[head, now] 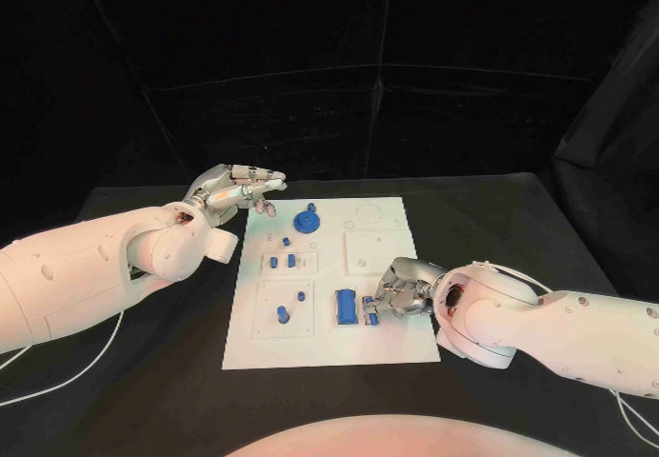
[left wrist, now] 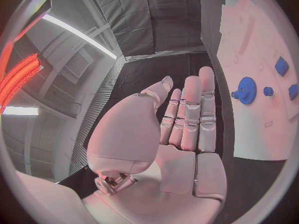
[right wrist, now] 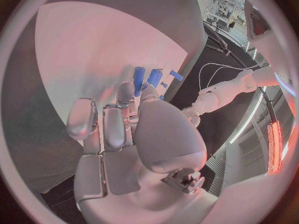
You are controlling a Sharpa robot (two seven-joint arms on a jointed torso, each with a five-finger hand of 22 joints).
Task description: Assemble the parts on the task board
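The white task board [head: 329, 328] lies in the middle of the black table. On it are a blue gear [head: 308, 223], small blue pieces [head: 282, 259] [head: 285, 312] and a long blue block [head: 345, 307]. My left hand [head: 242, 190] hovers by the board's far left corner, fingers straight and apart [left wrist: 187, 119], holding nothing; the gear [left wrist: 247, 90] lies beside it. My right hand [head: 400, 289] reaches down at the board's right side, fingertips at a small blue piece [head: 370, 307]. In the right wrist view the thumb [right wrist: 162, 129] hides whether that hand [right wrist: 127, 124] grips anything; blue parts [right wrist: 139, 79] lie just beyond.
Black table [head: 509, 219] extends on all sides of the board, with black curtains behind. A white cable [head: 83, 367] runs on the table under my left arm. My left arm [right wrist: 230, 87] appears across the board in the right wrist view.
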